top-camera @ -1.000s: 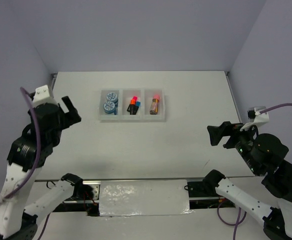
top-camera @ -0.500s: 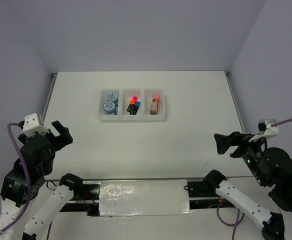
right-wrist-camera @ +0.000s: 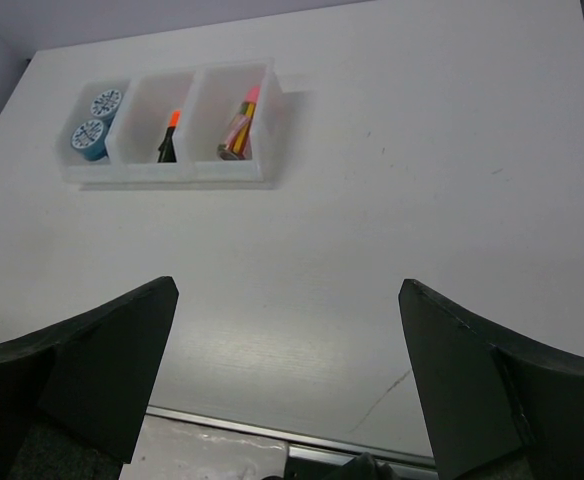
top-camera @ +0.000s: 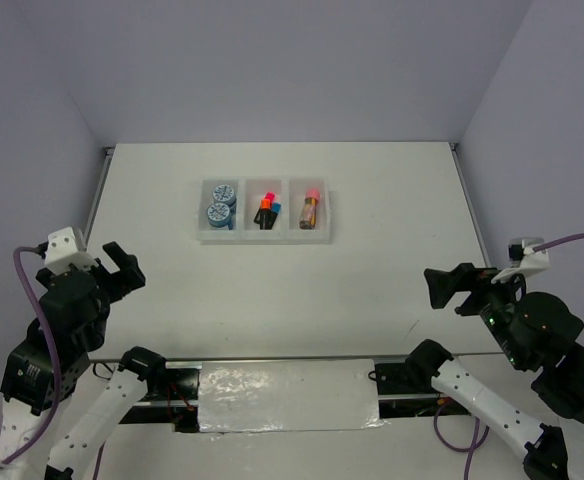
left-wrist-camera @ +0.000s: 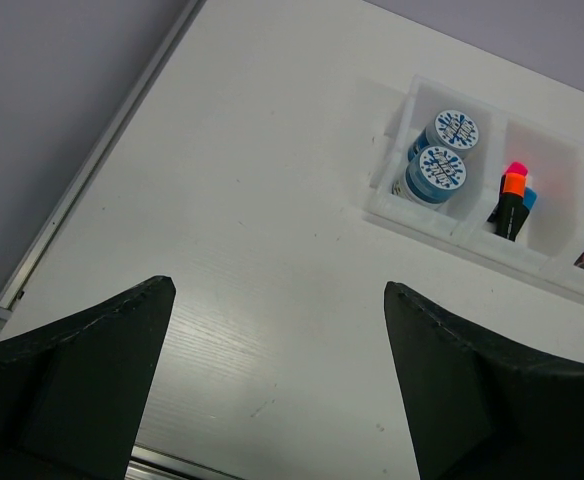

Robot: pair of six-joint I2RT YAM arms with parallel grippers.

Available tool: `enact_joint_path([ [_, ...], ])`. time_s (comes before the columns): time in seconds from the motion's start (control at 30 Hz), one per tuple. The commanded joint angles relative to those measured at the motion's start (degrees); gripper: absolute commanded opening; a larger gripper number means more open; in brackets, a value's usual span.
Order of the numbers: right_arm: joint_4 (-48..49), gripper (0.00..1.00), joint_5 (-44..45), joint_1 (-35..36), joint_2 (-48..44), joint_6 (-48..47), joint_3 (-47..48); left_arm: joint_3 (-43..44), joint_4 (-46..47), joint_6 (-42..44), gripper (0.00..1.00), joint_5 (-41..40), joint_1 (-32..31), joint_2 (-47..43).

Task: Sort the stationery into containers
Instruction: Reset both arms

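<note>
The white three-compartment tray (top-camera: 243, 234) sits at the table's middle back. Its left compartment holds two blue-and-white discs (top-camera: 220, 203), the middle one the black markers (top-camera: 267, 212) with pink, orange and blue caps, the right one the tan pink-capped cylinder (top-camera: 310, 208). The tray also shows in the left wrist view (left-wrist-camera: 387, 205) and the right wrist view (right-wrist-camera: 172, 172). My left gripper (top-camera: 122, 268) is open and empty, near the table's front left. My right gripper (top-camera: 442, 287) is open and empty, near the front right. Both are far from the tray.
A metal rail (top-camera: 272, 360) runs along the table's near edge, with a white panel (top-camera: 287, 395) below it. Grey walls enclose the table on the left, back and right. A thin dark scratch (right-wrist-camera: 377, 398) marks the table near its front right.
Over the last second the left arm dropped back from beside the tray's height to the front left corner. The right gripper drew back toward the front edge, then shifted slightly left. The tray's contents have not moved.
</note>
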Motion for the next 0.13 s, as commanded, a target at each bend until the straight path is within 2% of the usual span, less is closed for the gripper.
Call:
enact_joint_path([
  [0.0,2.3,1.0,-0.2,-0.3,0.1,0.5,-0.7,0.6,1.5,0.6,0.99,-0.8,-0.1,-0.6],
  [0.1,2.5,1.0,-0.2,-0.3,0.2,0.6,-1.2,0.5,1.5,0.6,0.99,-0.8,-0.1,-0.1],
])
